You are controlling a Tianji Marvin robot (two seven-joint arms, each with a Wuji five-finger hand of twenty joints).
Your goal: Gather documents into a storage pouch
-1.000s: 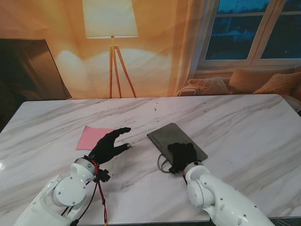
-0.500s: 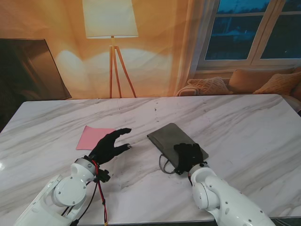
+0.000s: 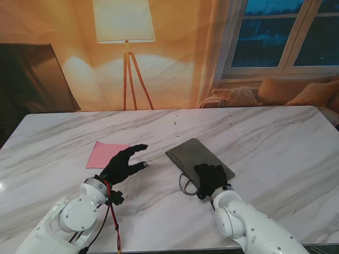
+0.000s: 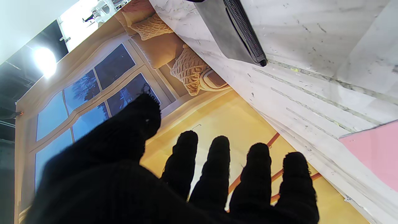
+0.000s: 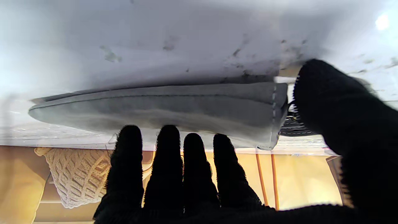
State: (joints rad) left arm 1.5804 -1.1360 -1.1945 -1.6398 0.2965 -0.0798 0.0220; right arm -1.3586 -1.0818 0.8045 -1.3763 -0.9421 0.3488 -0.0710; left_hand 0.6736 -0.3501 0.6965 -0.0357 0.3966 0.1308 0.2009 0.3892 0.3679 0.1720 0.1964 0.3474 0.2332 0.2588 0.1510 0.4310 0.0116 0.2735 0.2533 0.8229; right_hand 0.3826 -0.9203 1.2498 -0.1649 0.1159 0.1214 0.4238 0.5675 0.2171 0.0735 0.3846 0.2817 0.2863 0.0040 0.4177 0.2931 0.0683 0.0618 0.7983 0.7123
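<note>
A flat dark-grey fabric pouch (image 3: pixel 198 156) lies on the white marble table (image 3: pixel 275 143), angled away from the robot, with a thin cord loop trailing from its near corner. The right hand (image 3: pixel 210 179), gloved in black, hovers over the near end of that pouch; in the right wrist view its four fingers (image 5: pixel 174 165) are stretched out side by side just clear of the pouch's upper face, the thumb set apart at the zipper corner, and nothing is clamped. Whether the fingertips touch the fabric cannot be told.

The flat pink paper document (image 3: pixel 105 154) lies well to the left of the pouch. The left hand (image 3: pixel 124 162) rests over the document's near right corner with fingers spread and thumb out toward the pouch — holding nothing.

The likely step is gripping and lifting the pouch's near end so the sheet can go in. Several risks show from here. The pouch looks closed and limp, so a press near one end could skate it across the smooth marble instead of gripping it. The cord loop sits close to the right fingers and might snag. The thin sheet lies flush on the stone, so the gloved fingers may slide or crumple it rather than lift an edge.
</note>
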